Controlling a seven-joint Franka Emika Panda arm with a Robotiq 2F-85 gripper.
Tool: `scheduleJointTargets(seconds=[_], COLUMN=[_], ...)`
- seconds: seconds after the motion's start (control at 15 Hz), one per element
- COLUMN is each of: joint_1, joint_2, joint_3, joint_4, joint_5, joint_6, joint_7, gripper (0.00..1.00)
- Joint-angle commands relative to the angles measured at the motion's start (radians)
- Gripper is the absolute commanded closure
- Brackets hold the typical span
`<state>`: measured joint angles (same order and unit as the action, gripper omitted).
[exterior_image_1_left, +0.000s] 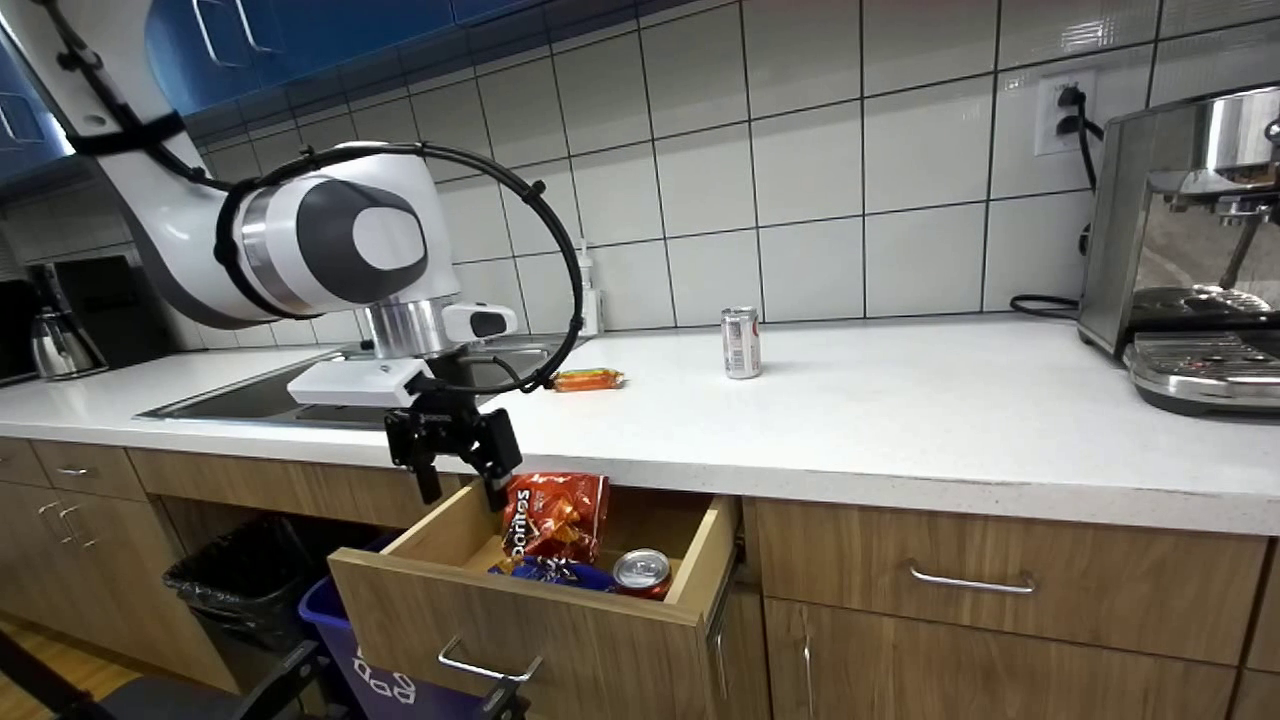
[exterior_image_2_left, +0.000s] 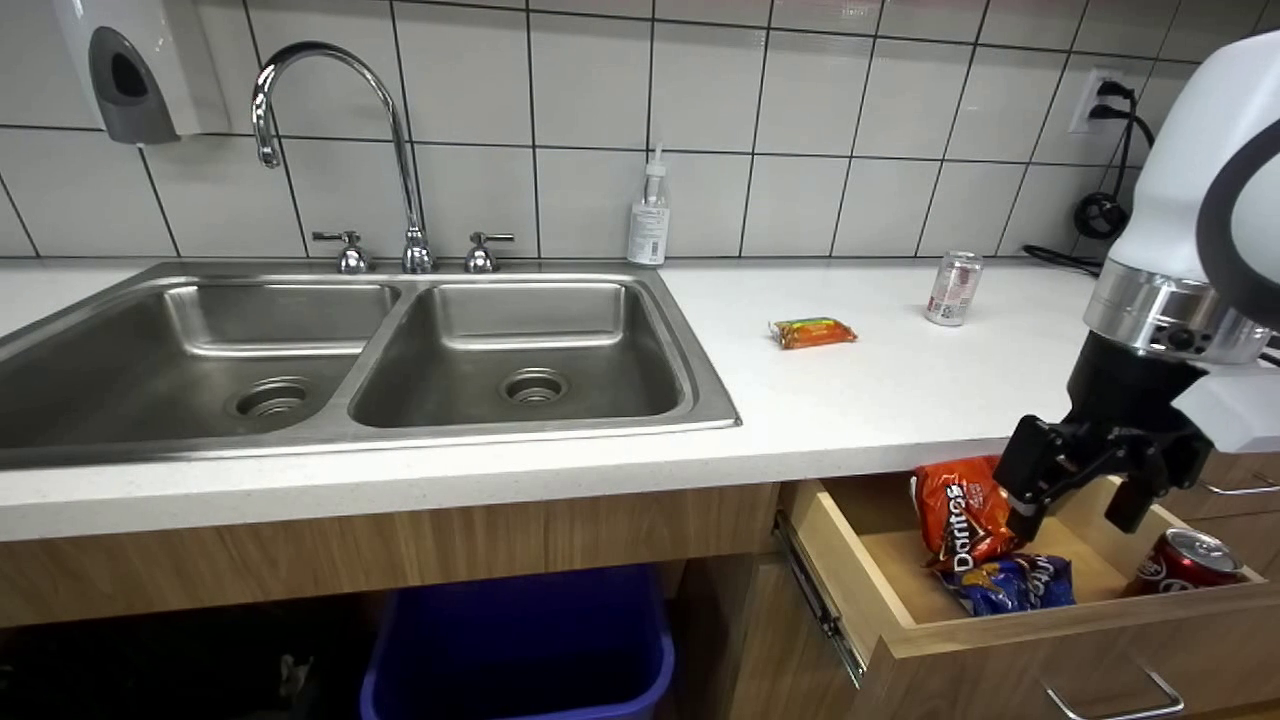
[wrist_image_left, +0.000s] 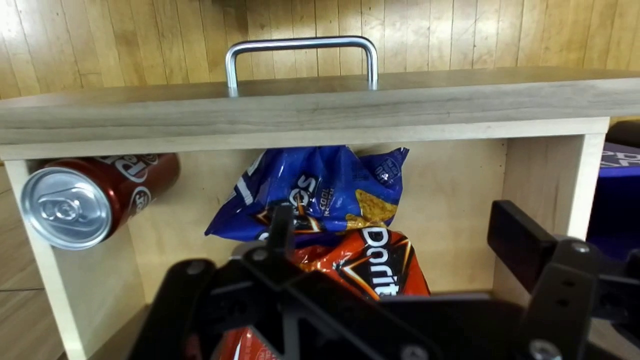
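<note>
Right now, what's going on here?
The robot's gripper hangs open, holding nothing, above a pulled-out drawer. Inside are a red Doritos bag, nearest the gripper, and a blue chip bag; a red soda can stands in a front corner. On the counter are an upright silver can and an orange snack packet near the sink.

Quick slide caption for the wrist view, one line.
Open tool over a drawer holding a red can, a blue snack bag and a red Doritos bag.
</note>
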<state>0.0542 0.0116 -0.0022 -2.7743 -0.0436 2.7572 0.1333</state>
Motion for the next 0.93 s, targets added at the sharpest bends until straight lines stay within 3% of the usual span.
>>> scheduleJointTargets(seconds=[0.0,0.87], joint_1=[-0.007,-0.029], joint_2=[-0.048,-0.085], joint_3=[0.018,0.001], joint_4=[0.003,0.001], joint_5=[0.080,0.006], joint_6=[-0.104,-0.363], joint_7=[-0.086,-0.109], gripper=[0.00,0.00])
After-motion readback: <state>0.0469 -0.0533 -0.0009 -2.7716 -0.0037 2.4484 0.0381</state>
